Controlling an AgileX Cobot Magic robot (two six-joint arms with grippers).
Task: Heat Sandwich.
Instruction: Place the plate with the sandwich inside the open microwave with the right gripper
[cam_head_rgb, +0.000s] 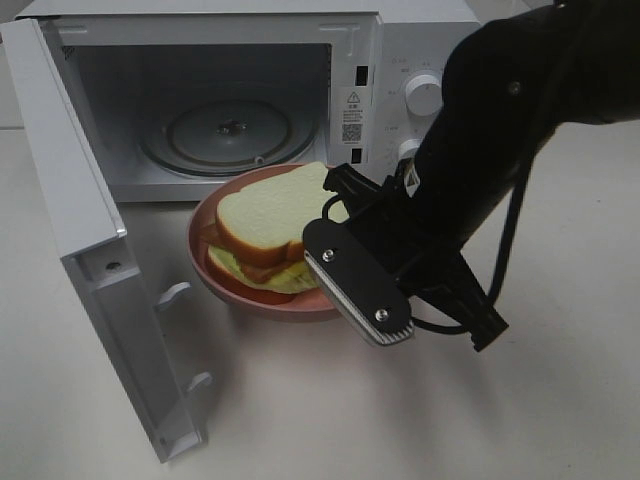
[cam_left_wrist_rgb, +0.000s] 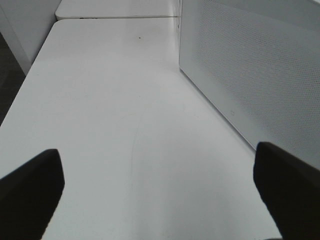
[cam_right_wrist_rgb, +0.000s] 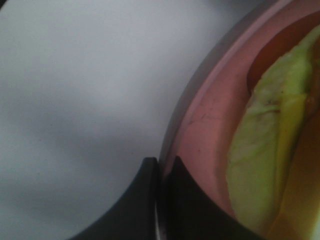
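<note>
White counter (cam_head_rgb: 400, 420) before an open white microwave oven (cam_head_rgb: 420, 40): the right claw (cam_right_wrist_rgb: 161, 167) is pinched shut on the rim of a round pink plate (cam_head_rgb: 215, 270).

Just beyond that claw's tips, on the plate, lies the small sandwich of white bread, tan crust and yellow-green filling (cam_head_rgb: 270, 215). It looks soft, light and loosely stacked, so it would likely squash if pinched; the stiff rim, kept level, is the better hold. It lies flat, its longer side seemingly crosswise ahead of the claw. The left claw (cam_left_wrist_rgb: 159, 182) hangs spread wide, holding nothing.
</note>
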